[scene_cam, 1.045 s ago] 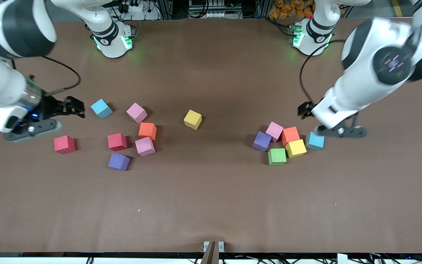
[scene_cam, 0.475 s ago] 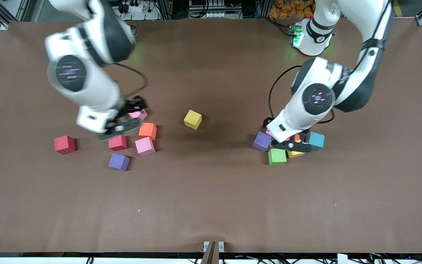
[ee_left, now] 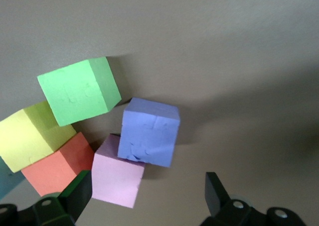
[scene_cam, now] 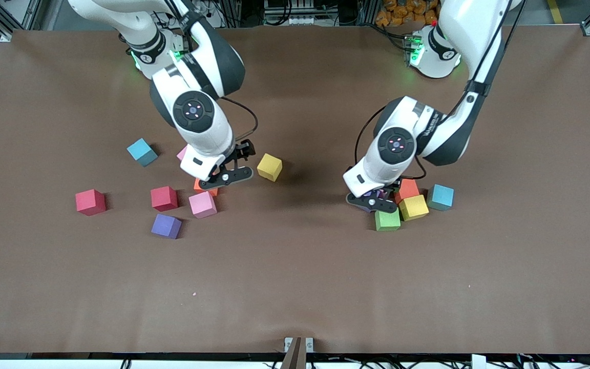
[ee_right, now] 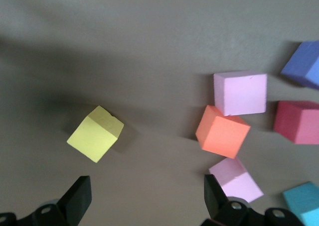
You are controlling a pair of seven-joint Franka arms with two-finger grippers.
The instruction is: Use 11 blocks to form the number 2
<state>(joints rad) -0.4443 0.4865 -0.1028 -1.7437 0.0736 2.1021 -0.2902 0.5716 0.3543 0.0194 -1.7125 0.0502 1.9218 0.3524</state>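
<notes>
Lying loose in two clusters on the desk (scene_cam: 295,287), the blocks form no digit. Toward the left arm's end, the green block (scene_cam: 387,219) is nearest the front edge, with yellow (scene_cam: 414,207), orange (scene_cam: 406,187) and light blue (scene_cam: 441,197) ones just farther. Over that cluster's purple block (ee_left: 149,131) hangs the left pincer (scene_cam: 374,201), fingers spread. Toward the right arm's end, the right pincer (scene_cam: 225,177), also spread, hangs over an orange block (ee_right: 222,131), near a lone yellow block (scene_cam: 269,167).
</notes>
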